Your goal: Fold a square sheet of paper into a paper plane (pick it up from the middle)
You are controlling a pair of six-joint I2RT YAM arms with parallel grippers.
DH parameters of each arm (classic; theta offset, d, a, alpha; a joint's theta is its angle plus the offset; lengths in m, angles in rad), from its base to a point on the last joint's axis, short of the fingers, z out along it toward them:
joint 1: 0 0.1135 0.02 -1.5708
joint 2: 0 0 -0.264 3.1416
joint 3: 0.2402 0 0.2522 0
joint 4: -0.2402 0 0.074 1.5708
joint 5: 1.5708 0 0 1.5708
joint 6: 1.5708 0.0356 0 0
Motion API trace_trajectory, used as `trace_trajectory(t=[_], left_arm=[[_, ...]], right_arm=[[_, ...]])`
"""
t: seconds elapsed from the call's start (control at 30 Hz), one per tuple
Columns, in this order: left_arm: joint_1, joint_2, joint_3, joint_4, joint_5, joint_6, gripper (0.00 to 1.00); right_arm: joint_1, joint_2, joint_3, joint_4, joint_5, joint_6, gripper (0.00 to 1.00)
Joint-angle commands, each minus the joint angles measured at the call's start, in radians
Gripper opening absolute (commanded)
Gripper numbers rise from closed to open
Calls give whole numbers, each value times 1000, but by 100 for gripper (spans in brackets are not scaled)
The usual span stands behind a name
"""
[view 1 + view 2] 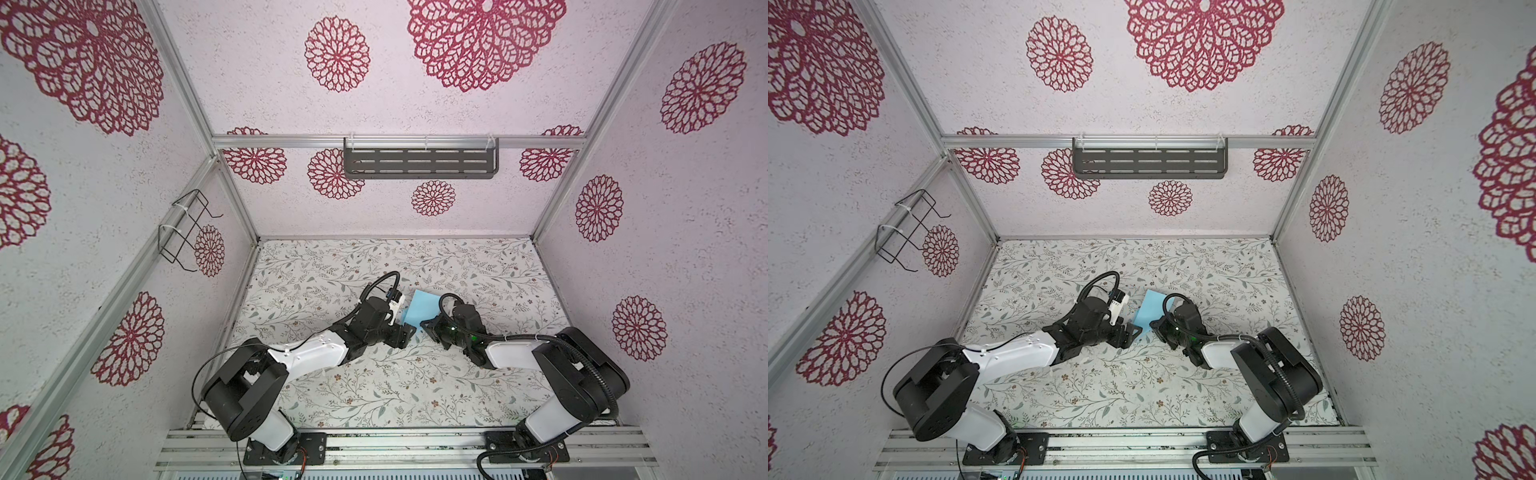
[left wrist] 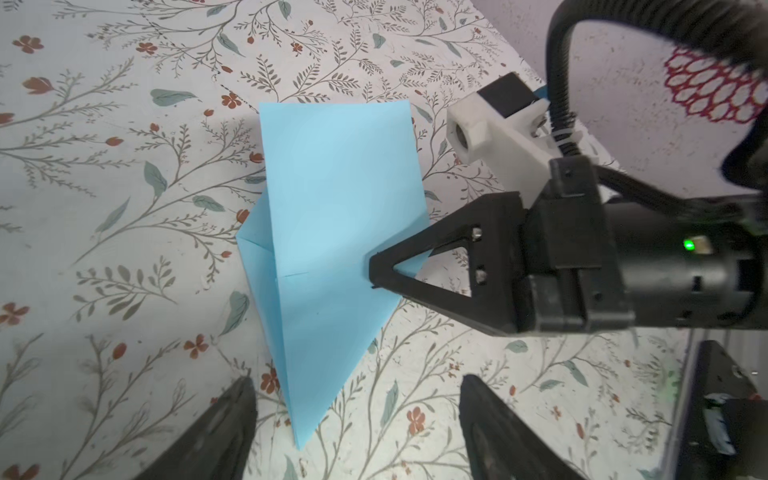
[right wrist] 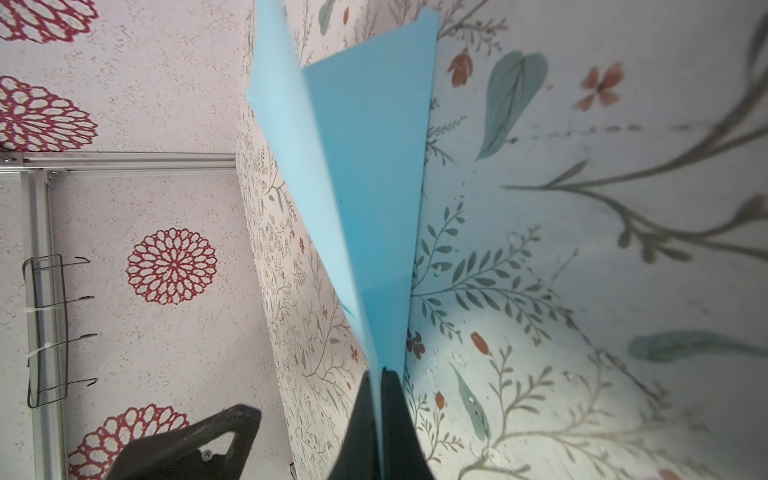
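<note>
The light-blue sheet of paper (image 1: 420, 308) (image 1: 1149, 309) is folded into a long pointed shape with a wider far end. It is held up over the floral table, half open. My right gripper (image 3: 380, 371) is shut on its folded edge, seen from the side in the left wrist view as a black triangular finger (image 2: 399, 266) pinching the paper (image 2: 332, 208). My left gripper (image 2: 357, 382) is open. The pointed tip of the paper lies between its two fingers and neither finger touches it. In both top views the two grippers (image 1: 409, 332) (image 1: 1155, 325) meet at the near end of the paper.
The floral table top (image 1: 374, 386) is walled on three sides. A black wire rack (image 1: 187, 232) hangs on the left wall. A dark slotted shelf (image 1: 419, 162) is mounted on the back wall. An aluminium rail (image 1: 395, 446) carries both arm bases along the front edge.
</note>
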State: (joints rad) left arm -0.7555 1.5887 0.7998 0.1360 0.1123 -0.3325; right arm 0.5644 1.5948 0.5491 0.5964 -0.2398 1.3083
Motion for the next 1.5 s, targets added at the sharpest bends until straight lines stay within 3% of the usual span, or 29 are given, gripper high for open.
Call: trace_trajectory(t=[0.0, 0.57, 1.1, 1.47], left_arm=[[-10, 49, 34, 36, -32, 128, 77], [0, 247, 53, 234, -40, 391, 57], [32, 343, 84, 302, -32, 444, 40], [38, 355, 82, 310, -41, 466, 28]], right_arm=[[-7, 1, 50, -12, -9, 35, 1], [-27, 92, 160, -94, -52, 95, 4], [-43, 149, 199, -95, -114, 150, 9], [-48, 160, 205, -101, -126, 166, 20]])
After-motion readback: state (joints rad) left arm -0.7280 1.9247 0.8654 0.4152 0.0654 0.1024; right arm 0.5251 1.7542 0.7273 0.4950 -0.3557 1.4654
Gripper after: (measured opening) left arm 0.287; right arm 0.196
